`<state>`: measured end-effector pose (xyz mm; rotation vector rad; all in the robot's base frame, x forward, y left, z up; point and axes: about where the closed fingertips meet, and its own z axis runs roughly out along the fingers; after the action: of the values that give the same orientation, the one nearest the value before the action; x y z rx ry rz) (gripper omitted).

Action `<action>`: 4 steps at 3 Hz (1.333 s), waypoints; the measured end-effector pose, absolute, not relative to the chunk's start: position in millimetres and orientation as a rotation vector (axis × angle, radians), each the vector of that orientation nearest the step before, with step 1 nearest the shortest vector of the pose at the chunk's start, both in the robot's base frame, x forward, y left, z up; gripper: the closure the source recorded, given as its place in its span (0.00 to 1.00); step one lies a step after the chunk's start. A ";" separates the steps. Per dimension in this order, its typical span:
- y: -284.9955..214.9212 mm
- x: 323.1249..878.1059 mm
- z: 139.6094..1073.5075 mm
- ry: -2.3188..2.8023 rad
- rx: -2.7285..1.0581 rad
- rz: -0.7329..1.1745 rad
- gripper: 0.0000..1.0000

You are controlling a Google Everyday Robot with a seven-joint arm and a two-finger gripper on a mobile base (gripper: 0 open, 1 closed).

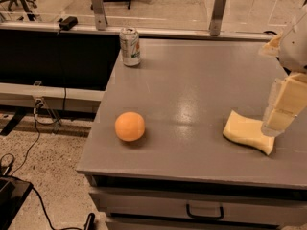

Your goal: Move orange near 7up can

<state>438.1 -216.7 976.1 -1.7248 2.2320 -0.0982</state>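
We see a dim, warm-tinted scene. The gripper (278, 121) hangs at the right edge, its tip well above the sponge (242, 131). Left of the jaws, pale overhead glare smears across the grey table (192, 71). Farther left, the orange (129, 126) throws a soft, short shadow beneath itself. Far up-left of the jaws, the 7up can (129, 47) catches light on its top.

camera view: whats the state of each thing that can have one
7up can: upright, at the far left
orange: resting free at the front left, well apart from the can
sponge: lying flat on the right
drawer: shut
claw: at the right edge, by the sponge's right end, far from the orange
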 end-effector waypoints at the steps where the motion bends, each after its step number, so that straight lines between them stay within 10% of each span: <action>1: -216.6 438.1 976.2 2.232 -1.725 -0.098 0.00; 4: -153.1 460.3 957.9 2.021 -1.740 0.109 0.00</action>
<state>460.3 -153.1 957.9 -1.7396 2.0209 0.1087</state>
